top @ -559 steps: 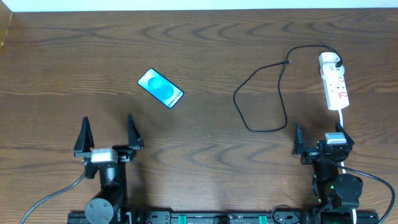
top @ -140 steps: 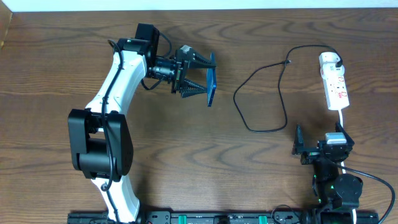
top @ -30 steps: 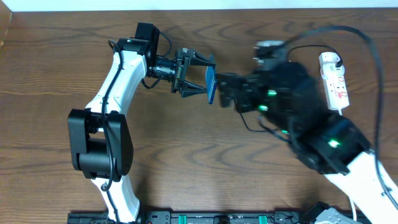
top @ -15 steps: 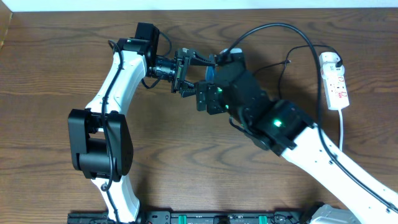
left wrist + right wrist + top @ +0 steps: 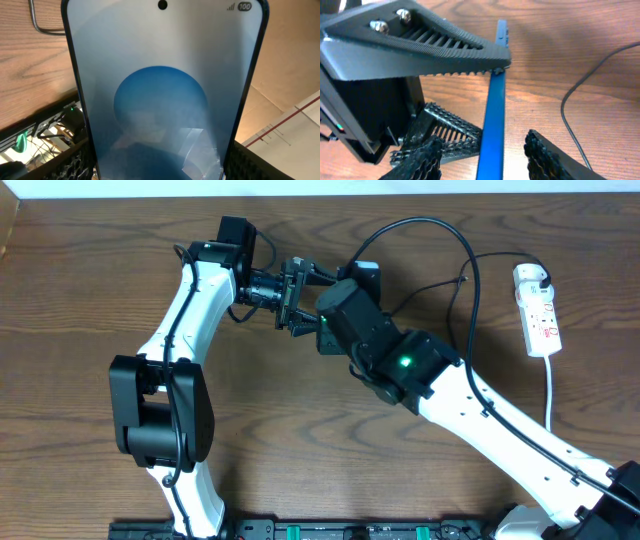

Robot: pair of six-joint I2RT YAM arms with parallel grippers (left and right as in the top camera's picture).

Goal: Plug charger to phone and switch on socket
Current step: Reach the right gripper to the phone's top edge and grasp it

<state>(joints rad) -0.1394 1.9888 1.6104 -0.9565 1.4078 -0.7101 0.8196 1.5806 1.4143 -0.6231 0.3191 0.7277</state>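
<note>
Right gripper has moved in on phone, fingers apart astride its edge | left gripper clamps phone edge-up, likely exposing its port | charger lies ungrasped.

Occluded and cropped items, three views
phone: lower end cut off by frame in both wrist views; overhead, hidden under right arm. right gripper: fingertips only, remainder cropped; visible overhead. charger: one short curve visible in right wrist view, both ends out of frame.
</note>
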